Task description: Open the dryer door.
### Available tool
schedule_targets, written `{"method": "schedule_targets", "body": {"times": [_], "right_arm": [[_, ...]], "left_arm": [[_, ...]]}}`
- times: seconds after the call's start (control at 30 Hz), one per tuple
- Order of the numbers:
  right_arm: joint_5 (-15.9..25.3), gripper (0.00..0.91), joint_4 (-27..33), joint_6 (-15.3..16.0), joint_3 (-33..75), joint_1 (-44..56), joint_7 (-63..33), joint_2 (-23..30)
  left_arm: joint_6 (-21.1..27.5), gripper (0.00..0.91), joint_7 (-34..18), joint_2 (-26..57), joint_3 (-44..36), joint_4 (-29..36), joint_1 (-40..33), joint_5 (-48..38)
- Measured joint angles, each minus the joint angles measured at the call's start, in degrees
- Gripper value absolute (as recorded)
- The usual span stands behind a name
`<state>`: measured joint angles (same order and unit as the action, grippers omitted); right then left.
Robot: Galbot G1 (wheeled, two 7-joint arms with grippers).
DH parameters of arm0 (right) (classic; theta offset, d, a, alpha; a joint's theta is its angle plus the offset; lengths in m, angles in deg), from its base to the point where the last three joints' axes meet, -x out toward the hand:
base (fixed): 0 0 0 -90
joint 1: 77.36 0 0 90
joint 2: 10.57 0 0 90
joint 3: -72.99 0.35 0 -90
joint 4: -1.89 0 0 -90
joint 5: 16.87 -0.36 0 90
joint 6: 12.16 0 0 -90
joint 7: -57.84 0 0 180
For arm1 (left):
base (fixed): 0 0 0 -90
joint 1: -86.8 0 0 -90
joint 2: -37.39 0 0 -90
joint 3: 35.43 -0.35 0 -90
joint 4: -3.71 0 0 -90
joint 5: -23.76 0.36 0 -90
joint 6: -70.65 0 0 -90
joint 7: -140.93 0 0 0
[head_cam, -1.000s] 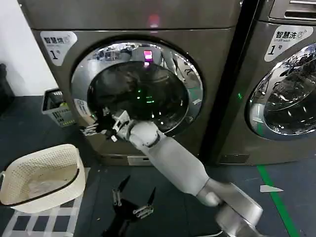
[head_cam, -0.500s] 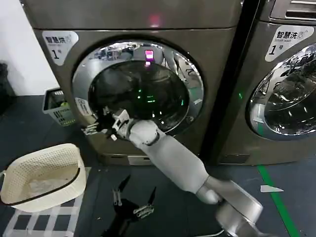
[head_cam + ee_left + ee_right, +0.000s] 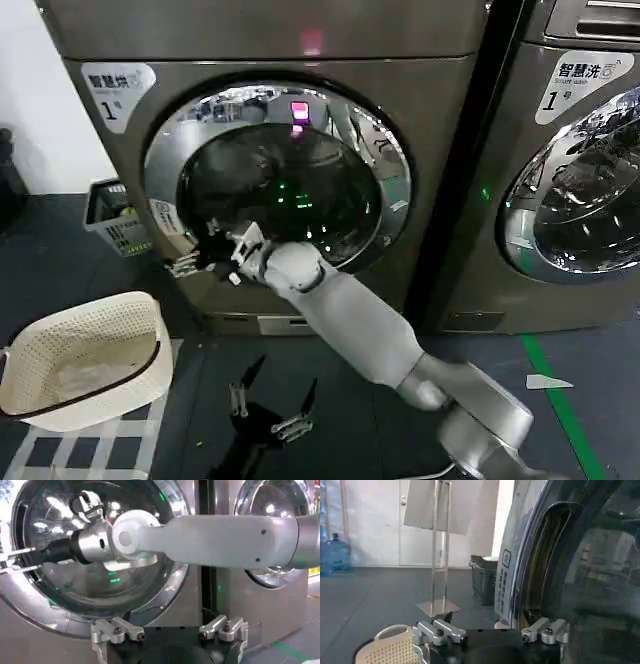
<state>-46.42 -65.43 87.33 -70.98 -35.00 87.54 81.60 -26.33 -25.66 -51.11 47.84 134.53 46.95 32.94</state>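
Your right hand (image 3: 190, 257) reaches the lower-left rim of the dryer door (image 3: 280, 175), centre of the head view, fingers apart. Your left hand (image 3: 268, 405) hangs open at bottom centre, above the floor.

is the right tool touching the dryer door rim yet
Cannot tell. In the head view the right tool overlaps the lower left chrome rim of the dryer door, but no view plainly shows contact or a gap.
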Motion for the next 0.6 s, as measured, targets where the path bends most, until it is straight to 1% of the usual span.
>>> {"method": "schedule_targets", "body": {"times": [0.13, 0.3, 0.4, 0.5, 0.6], "right_arm": [[-0.29, 0.907, -0.61, 0.10, 0.25, 0.44, 1.74, -0.01], [-2.17, 0.907, -1.96, 0.58, 0.67, 0.83, 3.66, -0.03], [-3.17, 0.907, -3.07, 1.68, 0.89, 1.35, 4.63, -0.04], [-3.25, 0.907, -4.67, 2.91, 0.84, 1.98, 6.28, -0.06], [-3.17, 0.907, -6.10, 3.41, 0.67, 2.39, 7.56, -0.08]], "left_arm": [[0.00, 0.907, 0.01, -0.12, 0.01, 0.00, -0.04, 0.02], [0.05, 0.907, 0.03, -0.17, 0.62, 0.00, -0.13, 0.12], [0.27, 0.907, 0.01, -0.17, 1.30, 0.00, -0.23, 0.10], [0.76, 0.907, 0.03, -0.01, 2.19, 0.13, -0.16, 0.05], [1.51, 0.907, 0.40, 0.23, 2.90, 0.82, 0.21, -0.14]]}}
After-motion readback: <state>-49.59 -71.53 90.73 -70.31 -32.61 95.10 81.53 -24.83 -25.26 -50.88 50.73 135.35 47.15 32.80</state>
